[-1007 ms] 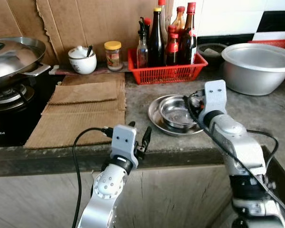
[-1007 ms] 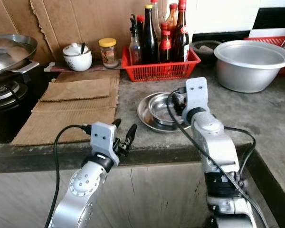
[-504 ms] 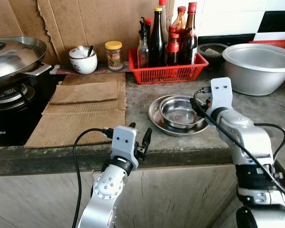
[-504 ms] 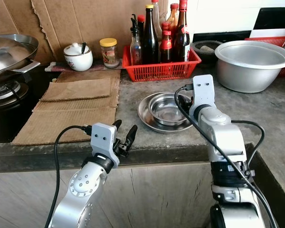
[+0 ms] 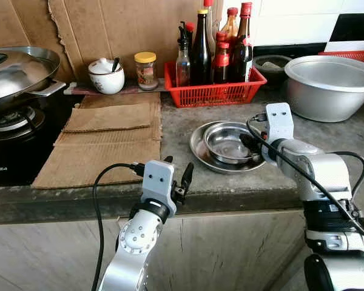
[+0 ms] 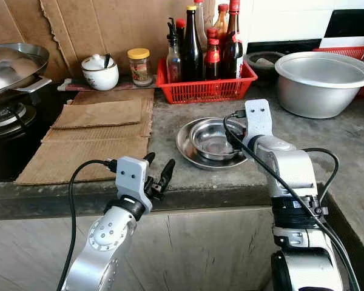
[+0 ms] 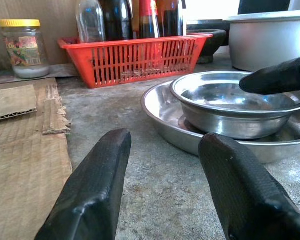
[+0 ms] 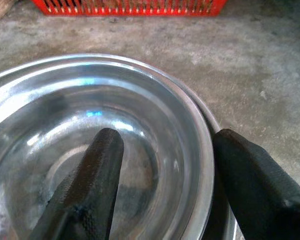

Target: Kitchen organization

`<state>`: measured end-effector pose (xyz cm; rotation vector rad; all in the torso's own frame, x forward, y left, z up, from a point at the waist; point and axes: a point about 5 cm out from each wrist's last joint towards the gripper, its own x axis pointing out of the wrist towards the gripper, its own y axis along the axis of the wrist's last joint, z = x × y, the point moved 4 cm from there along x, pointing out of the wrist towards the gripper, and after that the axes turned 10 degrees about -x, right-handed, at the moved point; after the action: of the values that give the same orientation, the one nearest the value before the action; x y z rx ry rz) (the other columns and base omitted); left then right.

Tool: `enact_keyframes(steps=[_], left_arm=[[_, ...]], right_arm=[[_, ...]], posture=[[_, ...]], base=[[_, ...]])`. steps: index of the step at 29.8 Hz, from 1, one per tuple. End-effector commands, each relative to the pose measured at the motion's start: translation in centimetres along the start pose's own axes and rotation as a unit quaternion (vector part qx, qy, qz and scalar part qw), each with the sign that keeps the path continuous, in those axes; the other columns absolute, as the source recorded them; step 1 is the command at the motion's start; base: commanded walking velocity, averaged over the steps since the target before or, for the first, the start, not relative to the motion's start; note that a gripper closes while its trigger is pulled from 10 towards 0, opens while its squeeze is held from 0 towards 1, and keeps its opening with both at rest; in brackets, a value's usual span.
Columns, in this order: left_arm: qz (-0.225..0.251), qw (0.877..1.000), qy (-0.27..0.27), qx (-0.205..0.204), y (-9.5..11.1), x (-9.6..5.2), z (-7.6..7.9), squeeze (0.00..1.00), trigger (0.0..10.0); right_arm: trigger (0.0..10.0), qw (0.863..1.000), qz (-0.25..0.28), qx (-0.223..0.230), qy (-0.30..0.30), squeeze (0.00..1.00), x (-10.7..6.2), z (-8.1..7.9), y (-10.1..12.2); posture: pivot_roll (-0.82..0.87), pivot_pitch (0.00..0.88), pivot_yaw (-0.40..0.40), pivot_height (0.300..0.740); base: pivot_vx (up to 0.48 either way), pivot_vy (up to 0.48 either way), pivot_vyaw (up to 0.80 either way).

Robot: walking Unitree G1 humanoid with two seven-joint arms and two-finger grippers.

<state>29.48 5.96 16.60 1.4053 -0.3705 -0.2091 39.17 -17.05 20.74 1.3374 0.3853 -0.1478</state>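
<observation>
My right end effector [image 5: 250,143] sits at the right rim of the bowl [image 5: 229,142], fingers spread wide. In the wrist view one finger [image 8: 85,190] hangs over the inside of the bowl and the other [image 8: 255,185] is outside, so the rim runs between them, not yet pinched. The bowl lies to my left from there, nested in a wider plate [image 5: 200,147] on the desk [image 5: 176,127], in the middle of it and a little toward the near edge. I judge a short closing across the rim is all the grasp needs; the wall runs along my fingers, not across them. My left end effector [image 5: 177,176] hovers wide apart at the near edge of the desk, left of the plate and farther off, so the right arm is plainly nearer. The red basket [image 5: 212,91] of bottles stands beyond.
</observation>
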Motion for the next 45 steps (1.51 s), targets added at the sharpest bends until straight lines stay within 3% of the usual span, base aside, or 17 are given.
enact_keyframes(steps=[1,14,28,29,30,31,45], left_arm=[[0.001,1.0,0.004,0.005,0.2,0.1,-0.1,0.0,10.0],[0.003,1.0,0.011,0.007,0.2,0.2,-0.2,0.0,10.0],[0.006,1.0,0.01,0.007,0.4,0.2,-0.1,0.0,10.0],[0.006,1.0,0.01,0.007,0.4,0.2,-0.1,0.0,10.0],[0.007,1.0,0.011,0.008,0.4,0.2,-0.1,0.0,10.0],[0.007,1.0,0.011,0.008,0.4,0.2,-0.1,0.0,10.0],[0.006,1.0,0.012,0.007,0.4,0.1,-0.1,0.0,10.0]], right_arm=[[10.0,1.0,-0.009,0.004,0.01,0.0,0.1,-0.1,0.3],[10.0,0.998,-0.033,0.039,0.042,0.0,0.5,-0.4,0.0],[10.0,0.988,-0.116,0.082,0.055,0.0,1.4,-0.6,-3.4],[6.7,0.988,-0.118,0.083,0.054,0.0,1.4,-0.5,-3.4],[1.5,0.988,-0.118,0.083,0.054,0.0,1.4,-0.5,-3.4],[0.0,0.988,-0.116,0.086,0.052,0.0,1.5,-0.5,-3.3],[0.0,0.99,-0.102,0.1,0.017,0.0,1.7,0.7,-2.5]], posture=[[0.02,0.041,-0.023,0.74],[0.02,0.037,-0.033,0.74],[0.03,0.029,-0.035,0.74],[0.03,0.029,-0.036,0.74],[0.03,0.029,-0.036,0.74],[0.03,0.029,-0.035,0.74],[0.03,0.035,-0.036,0.74]], base=[[0.0,0.0,0.0],[0.0,0.0,0.0],[0.0,0.0,0.0],[0.0,0.0,0.0],[0.0,0.0,0.0],[0.0,0.0,0.0],[0.0,0.0,0.0]])
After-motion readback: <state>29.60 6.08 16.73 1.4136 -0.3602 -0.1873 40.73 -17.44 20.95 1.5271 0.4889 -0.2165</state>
